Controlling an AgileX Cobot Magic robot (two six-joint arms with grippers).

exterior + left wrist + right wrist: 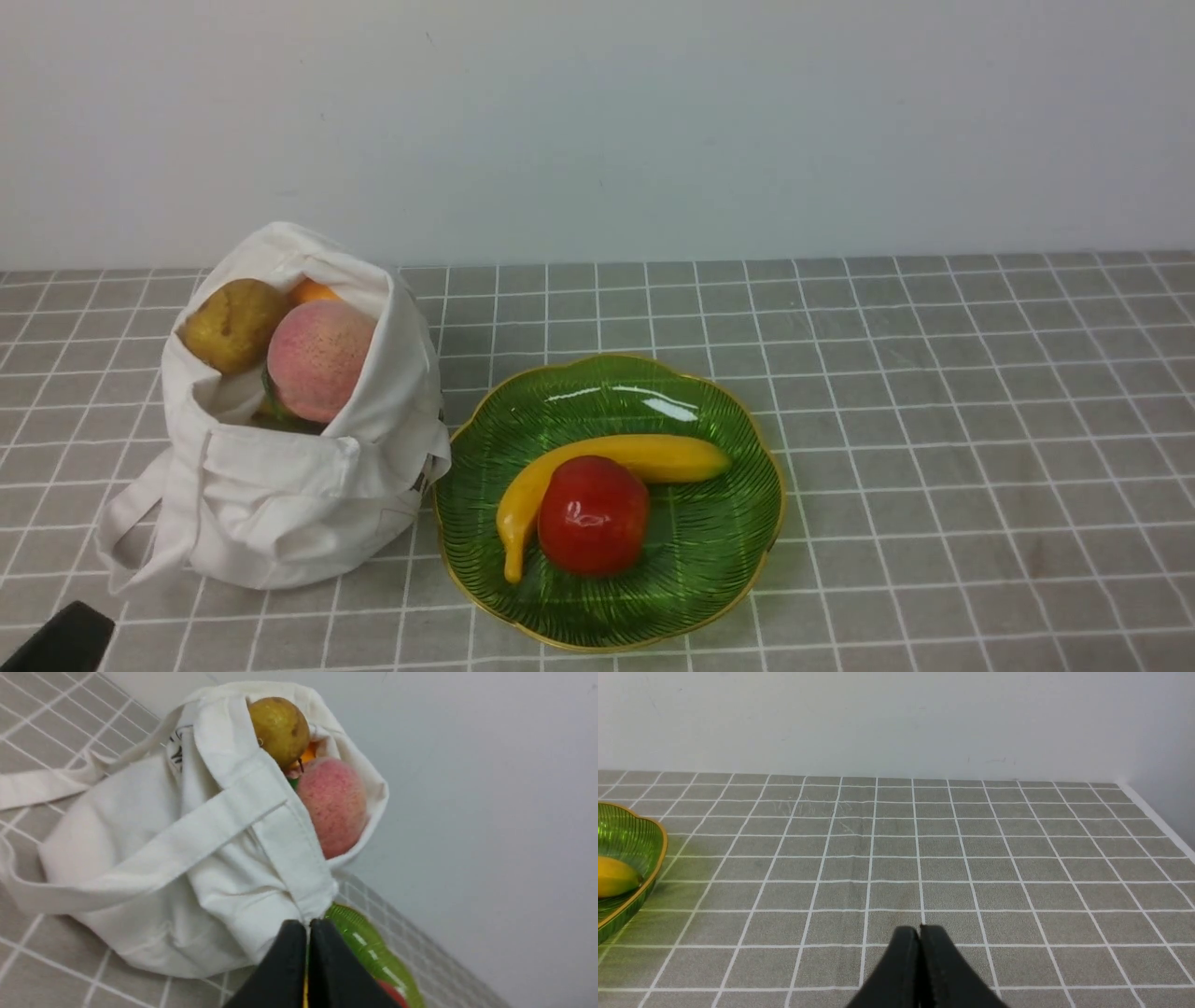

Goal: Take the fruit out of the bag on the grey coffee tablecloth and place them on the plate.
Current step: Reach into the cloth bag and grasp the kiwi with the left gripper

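The grey coffee tablecloth (934, 448), gridded with white lines, ran back to a pale, bare wall (597, 121); the bag (308, 504) slumped near its far left corner, the lumpy fruit (235, 325), peach (320, 360) and orange piece (313, 291) in its mouth. The plate (719, 560) lay beside it, toward the near edge. The left gripper (308, 924) and right gripper (920, 928) were both closed, gripping nothing
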